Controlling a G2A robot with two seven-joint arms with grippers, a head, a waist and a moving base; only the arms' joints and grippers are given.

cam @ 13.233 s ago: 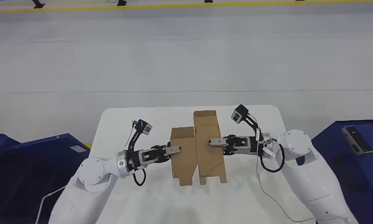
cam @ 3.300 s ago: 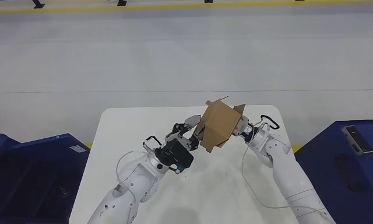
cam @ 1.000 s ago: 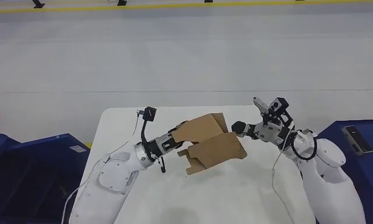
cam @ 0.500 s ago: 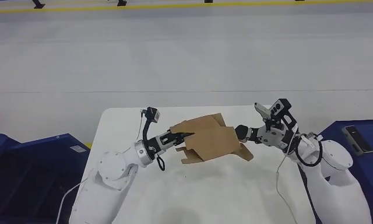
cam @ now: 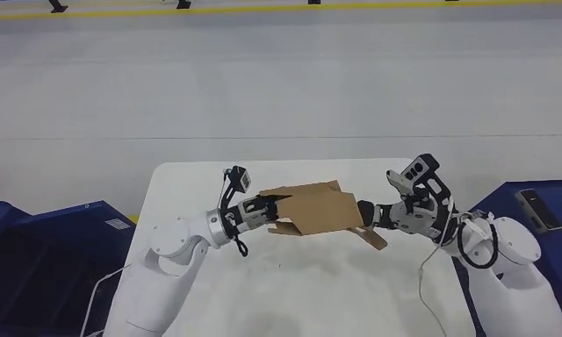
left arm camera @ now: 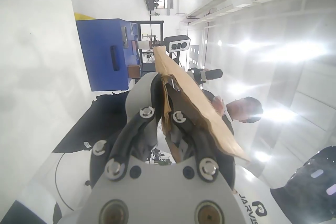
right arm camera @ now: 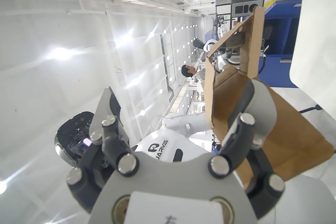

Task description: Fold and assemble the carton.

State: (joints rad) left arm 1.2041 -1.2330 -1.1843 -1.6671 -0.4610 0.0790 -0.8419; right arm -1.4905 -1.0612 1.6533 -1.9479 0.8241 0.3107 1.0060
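Carton (cam: 316, 210): brown corrugated board, matt, with raw fluted edges. It is partly opened into a shallow, skewed tube with loose flaps at the ends. It hangs between the two pincers over the white table (cam: 176, 192). Whether its low flap touches the top cannot be told.

Left pincer (left arm camera: 162, 82): jaws together, clamped on the carton's thin end edge, with the board running away past the fingertips. Judged purpose: an anchor, so the far side can be worked against it.

Right pincer (right arm camera: 183, 101): jaws wide apart, gripping nothing. One finger (right arm camera: 258, 101) lies against a panel at the open mouth; the other (right arm camera: 111, 107) stands free in the air. Judged purpose: to push the panel and square the tube, not to hold it.

The board looks stiff across the panels and weak at the creases, so it is likely to spring back.
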